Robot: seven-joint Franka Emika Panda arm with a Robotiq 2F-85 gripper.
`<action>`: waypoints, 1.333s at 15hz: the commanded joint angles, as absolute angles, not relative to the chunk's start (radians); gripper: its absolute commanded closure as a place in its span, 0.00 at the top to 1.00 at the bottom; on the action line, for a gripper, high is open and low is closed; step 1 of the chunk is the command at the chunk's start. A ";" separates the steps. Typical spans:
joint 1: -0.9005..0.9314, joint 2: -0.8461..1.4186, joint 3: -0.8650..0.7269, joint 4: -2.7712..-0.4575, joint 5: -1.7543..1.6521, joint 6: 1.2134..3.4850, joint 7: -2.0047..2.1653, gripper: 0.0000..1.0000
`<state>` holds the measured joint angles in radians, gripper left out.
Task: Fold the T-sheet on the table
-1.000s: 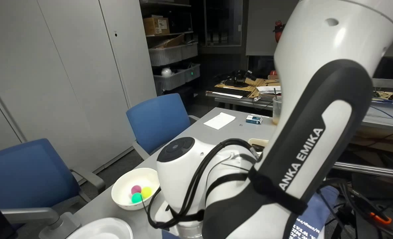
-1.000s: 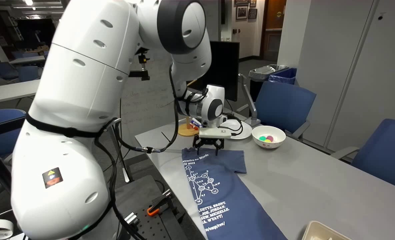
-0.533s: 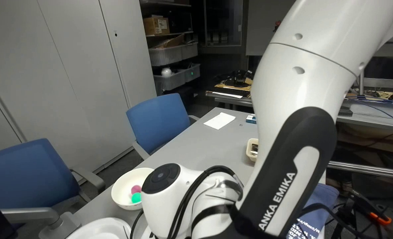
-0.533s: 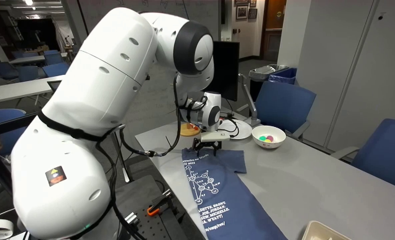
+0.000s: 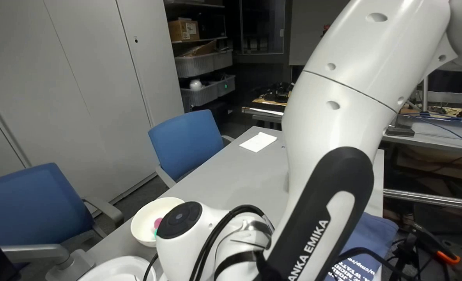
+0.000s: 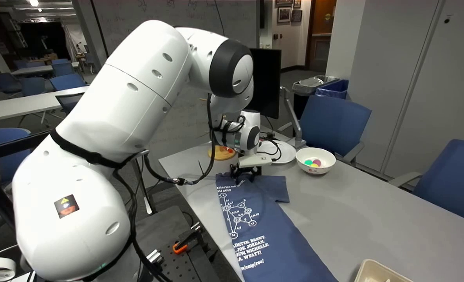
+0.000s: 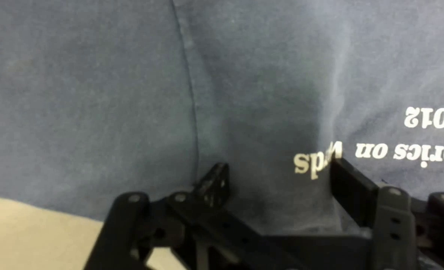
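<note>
Jaws spread but narrower than before; navy T-shirt shifted slightly, creased between them.

That T-shirt is a dusky navy blue, printed in white with lettering and a web of circles joined by lines. The surface is light grey. I see a white bowl with small reddish marks on its outside, and a green ball, a pink ball and a yellow ball. The plate is white. The robot arm is white and black, white letters over the black, with a yellow triangle on its dark sticker; the jaws are black. The office chairs are blue, the tray beige.
</note>
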<state>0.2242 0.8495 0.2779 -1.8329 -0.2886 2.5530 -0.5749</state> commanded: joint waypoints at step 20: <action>0.150 0.723 0.506 -1.801 -0.200 2.619 -0.759 0.04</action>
<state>0.1945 0.8017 0.4559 -1.7511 -0.2531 2.6340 -0.6916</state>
